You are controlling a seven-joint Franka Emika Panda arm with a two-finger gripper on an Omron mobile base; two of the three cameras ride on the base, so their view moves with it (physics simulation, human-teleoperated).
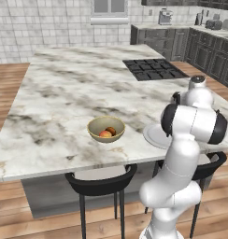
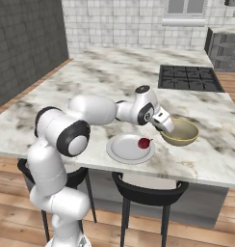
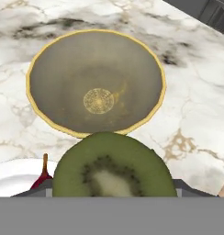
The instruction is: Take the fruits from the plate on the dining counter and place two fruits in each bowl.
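Kiwi half [image 3: 113, 170] held in narrow end effector [image 2: 165, 126], cut face toward hand camera, just short of empty bowl [image 3: 95, 82] on surface [image 2: 114, 72]. Likely light, soft, slippery when cut; best gripped gently across skin sides. Red fruit [image 2: 144, 143] left on plate [image 2: 122, 149]; other bowl [image 1: 105, 128] holding two.

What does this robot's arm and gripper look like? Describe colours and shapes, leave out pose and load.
The arm is a chain of glossy white, rounded tubular links, with dark grey-black rings and caps at the joints. Its wrist ends in a white rounded block with a dark round cap. The gripper is a pale grey-white hand with small dark finger tips. No cables can be made out.
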